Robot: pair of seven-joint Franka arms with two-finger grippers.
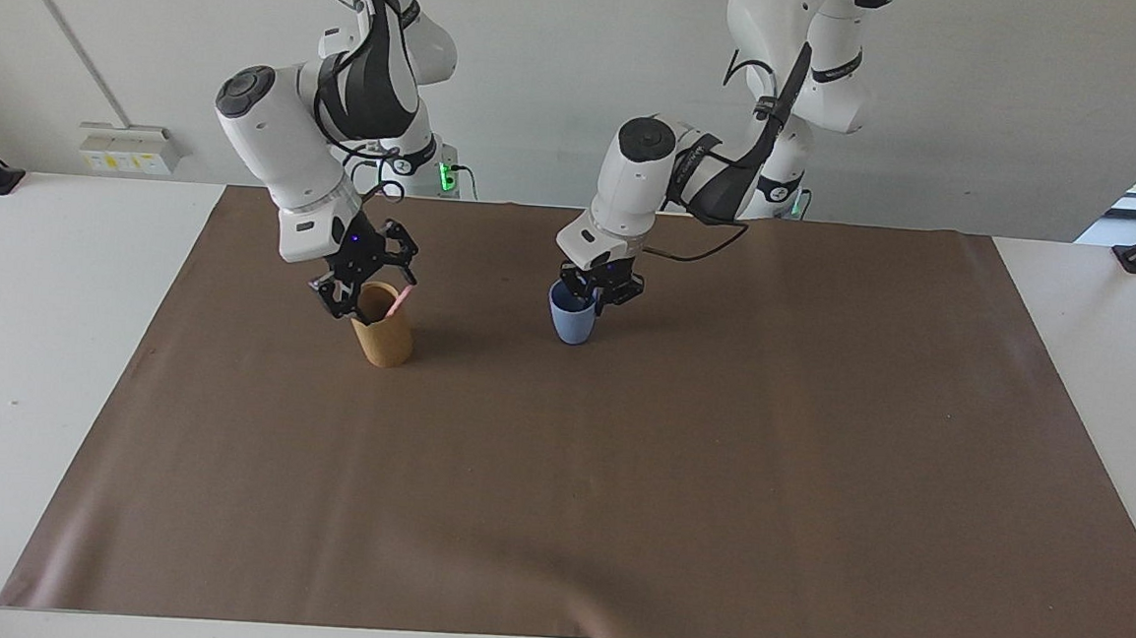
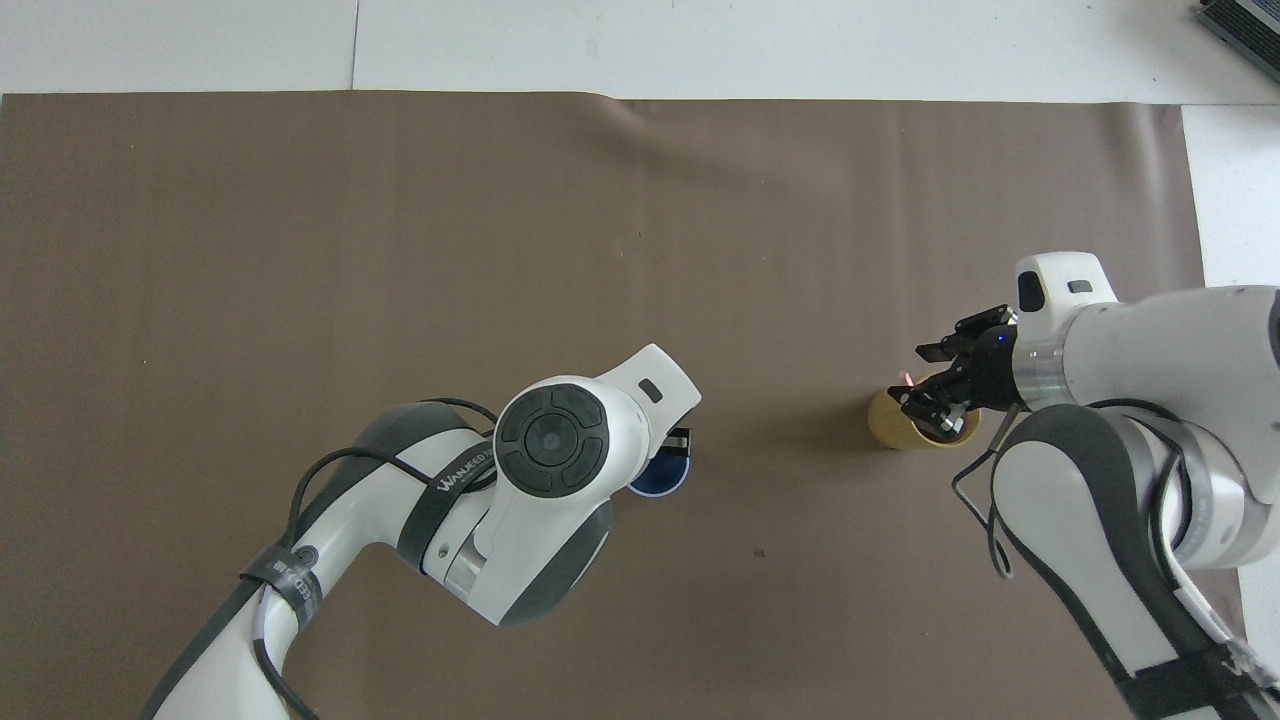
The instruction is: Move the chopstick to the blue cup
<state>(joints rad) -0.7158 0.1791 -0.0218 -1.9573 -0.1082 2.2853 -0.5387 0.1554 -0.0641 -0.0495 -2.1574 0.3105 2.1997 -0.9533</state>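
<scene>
The right gripper [image 1: 365, 287] hangs directly over the mouth of the tan cup [image 1: 383, 332], its black fingers [image 1: 337, 300] reaching down to the rim on the side toward the right arm's end of the table; its links are spread to the sides, and whether the fingertips stand apart or meet cannot be told; no grip on anything can be made out. The pink chopstick [image 1: 400, 300] stands tilted inside the tan cup, just beside this gripper, its upper end poking out over the rim on the side toward the blue cup; in the overhead view only that pink tip [image 2: 907, 378] shows next to the right gripper [image 2: 935, 405], which covers much of the tan cup [image 2: 890, 425]. The left gripper [image 1: 597, 293] sits at the rim of the blue cup [image 1: 571, 324], its fingers pointing down around the cup's mouth; how wide they stand cannot be told, nor whether they clamp the rim. In the overhead view the left arm's wrist hides most of the blue cup [image 2: 662, 482], and only part of its dark inside shows beneath the left gripper [image 2: 676, 442]. Both cups stand upright on the brown mat [image 1: 617, 480], well apart from each other; the mat covers the white table [image 1: 55, 327].
</scene>
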